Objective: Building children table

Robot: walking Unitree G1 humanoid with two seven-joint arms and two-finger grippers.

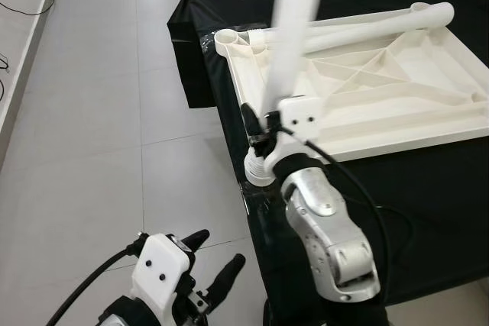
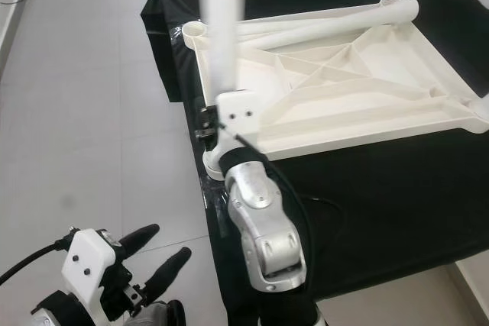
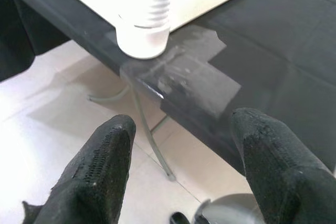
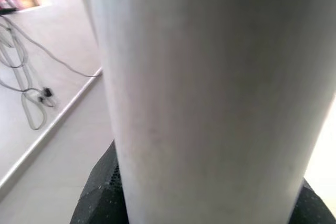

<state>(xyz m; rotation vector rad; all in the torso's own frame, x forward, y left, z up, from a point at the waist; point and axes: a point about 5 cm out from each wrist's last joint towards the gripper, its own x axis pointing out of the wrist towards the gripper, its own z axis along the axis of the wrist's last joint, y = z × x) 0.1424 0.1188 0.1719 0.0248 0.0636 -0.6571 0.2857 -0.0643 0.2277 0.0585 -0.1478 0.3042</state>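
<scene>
Centre of the frame: we see the right gripper (image 1: pixel 256 131) clamped around an upright white table leg (image 1: pixel 294 32), whose threaded lower end (image 3: pixel 144 24) stands in the socket at the near left corner of the inverted white tabletop; the tabletop lies on the black-draped table (image 1: pixel 428 211), upper right, with two more legs (image 1: pixel 359 27) resting along its far edge; lower left, we see the left gripper (image 1: pixel 214 265) above the tiled floor (image 1: pixel 99 112), jaws spread wide and holding nothing.

No readable text, labels or numbers.
</scene>
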